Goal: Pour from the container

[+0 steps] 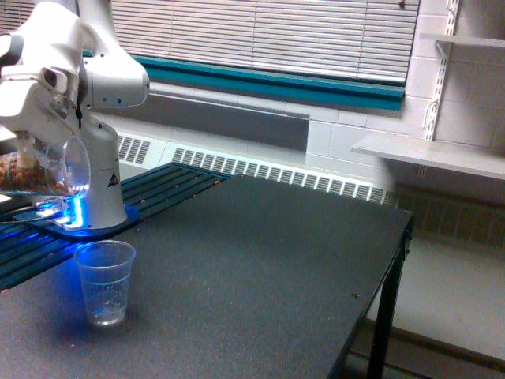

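The container (43,167) is a clear wide-mouthed vessel lying almost on its side at the exterior view's left edge, brown granular pieces showing inside, its mouth turned toward the exterior view's right. My gripper (30,130) comes down from the white arm and is shut on the container; its fingers are mostly hidden by the arm's head. Below and a little right of the mouth stands the smaller clear tapered cup (105,282) on the dark table (260,268). Nothing is seen falling between them.
The arm's white base (93,193) with blue lights stands just behind the small cup. Dark slatted panels (170,183) lie at the table's back left. The table's right edge (394,260) drops to the floor; shelves (430,154) hang on the wall.
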You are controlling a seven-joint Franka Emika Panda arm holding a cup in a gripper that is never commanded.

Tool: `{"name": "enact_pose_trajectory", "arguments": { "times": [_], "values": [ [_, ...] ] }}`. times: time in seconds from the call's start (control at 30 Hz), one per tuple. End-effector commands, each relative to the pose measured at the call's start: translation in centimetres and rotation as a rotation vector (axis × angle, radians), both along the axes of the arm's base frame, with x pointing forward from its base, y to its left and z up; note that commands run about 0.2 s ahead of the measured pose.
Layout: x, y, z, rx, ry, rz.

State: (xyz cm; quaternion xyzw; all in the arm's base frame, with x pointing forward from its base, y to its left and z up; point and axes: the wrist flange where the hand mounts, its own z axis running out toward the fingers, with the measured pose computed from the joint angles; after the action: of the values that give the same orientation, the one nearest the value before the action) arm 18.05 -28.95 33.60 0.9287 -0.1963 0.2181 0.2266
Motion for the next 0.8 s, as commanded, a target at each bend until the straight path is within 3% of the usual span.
{"name": "enact_pose_trajectory", "arguments": {
  "times": [0.03,0.8],
  "values": [
    [0.2,0.0,-0.1,0.015,-0.039,-0.058],
    [1.6,-0.3,-0.7,-0.048,0.0,-0.048]
  ]
}}
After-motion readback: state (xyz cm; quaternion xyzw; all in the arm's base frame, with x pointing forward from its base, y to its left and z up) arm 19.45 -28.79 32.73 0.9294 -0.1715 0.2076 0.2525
